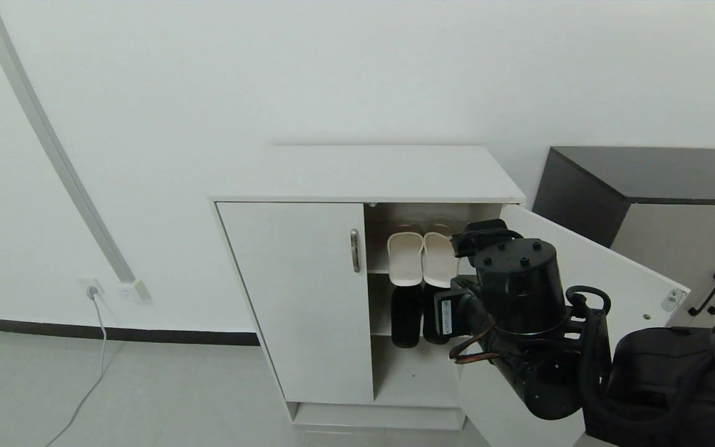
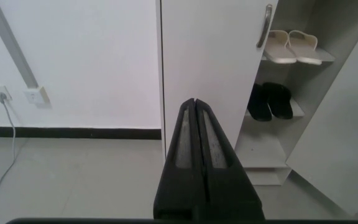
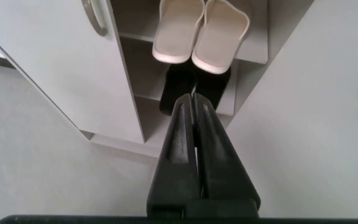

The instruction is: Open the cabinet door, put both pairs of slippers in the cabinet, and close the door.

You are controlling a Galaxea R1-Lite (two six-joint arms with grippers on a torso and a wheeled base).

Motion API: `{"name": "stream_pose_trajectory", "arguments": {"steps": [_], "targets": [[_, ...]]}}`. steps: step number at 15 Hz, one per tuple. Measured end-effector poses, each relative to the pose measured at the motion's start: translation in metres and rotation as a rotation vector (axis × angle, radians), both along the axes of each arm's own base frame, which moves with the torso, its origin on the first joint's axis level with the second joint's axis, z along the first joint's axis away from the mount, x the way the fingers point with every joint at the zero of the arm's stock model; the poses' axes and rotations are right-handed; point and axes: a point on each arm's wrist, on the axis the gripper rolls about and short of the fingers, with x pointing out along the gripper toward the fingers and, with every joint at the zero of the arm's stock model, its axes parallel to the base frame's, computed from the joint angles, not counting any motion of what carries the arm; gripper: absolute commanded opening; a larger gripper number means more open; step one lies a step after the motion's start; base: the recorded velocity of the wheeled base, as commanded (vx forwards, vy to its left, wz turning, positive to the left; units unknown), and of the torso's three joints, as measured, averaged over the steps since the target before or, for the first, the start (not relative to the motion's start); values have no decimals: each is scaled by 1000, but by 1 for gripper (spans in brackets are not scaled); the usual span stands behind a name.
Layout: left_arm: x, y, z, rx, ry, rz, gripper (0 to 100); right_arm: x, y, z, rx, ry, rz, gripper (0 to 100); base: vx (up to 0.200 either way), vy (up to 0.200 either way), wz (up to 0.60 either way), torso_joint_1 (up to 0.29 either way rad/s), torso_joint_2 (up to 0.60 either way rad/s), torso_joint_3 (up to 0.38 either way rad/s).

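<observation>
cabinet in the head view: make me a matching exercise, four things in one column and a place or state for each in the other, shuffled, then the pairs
Column A
1. white slippers
2. black slippers
3. left cabinet door
4. right cabinet door

Column B
a. swung open
b. on the upper shelf
c. shut
d. on the middle shelf

Pairs: 1-b, 2-d, 3-c, 4-a

a white cabinet (image 1: 370,174) stands centre frame, its right-hand door (image 1: 630,292) swung open; cream slippers (image 1: 422,259) sit on the upper shelf, black slippers (image 1: 406,316) on the shelf below.
</observation>
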Motion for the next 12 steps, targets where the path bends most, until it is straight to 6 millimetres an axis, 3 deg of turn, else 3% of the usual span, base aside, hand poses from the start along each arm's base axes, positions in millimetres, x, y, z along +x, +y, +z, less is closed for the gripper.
{"name": "stream_pose_trajectory", "arguments": {"steps": [7, 12], "targets": [[0, 0, 0, 0, 1, 0, 0, 0, 0, 1, 3, -10, 2, 0, 0, 0, 0, 10, -24, -15], [0, 0, 0, 0, 0, 0, 0, 0, 0, 1, 3, -10, 2, 0, 0, 0, 0, 180, -442, -262]]}}
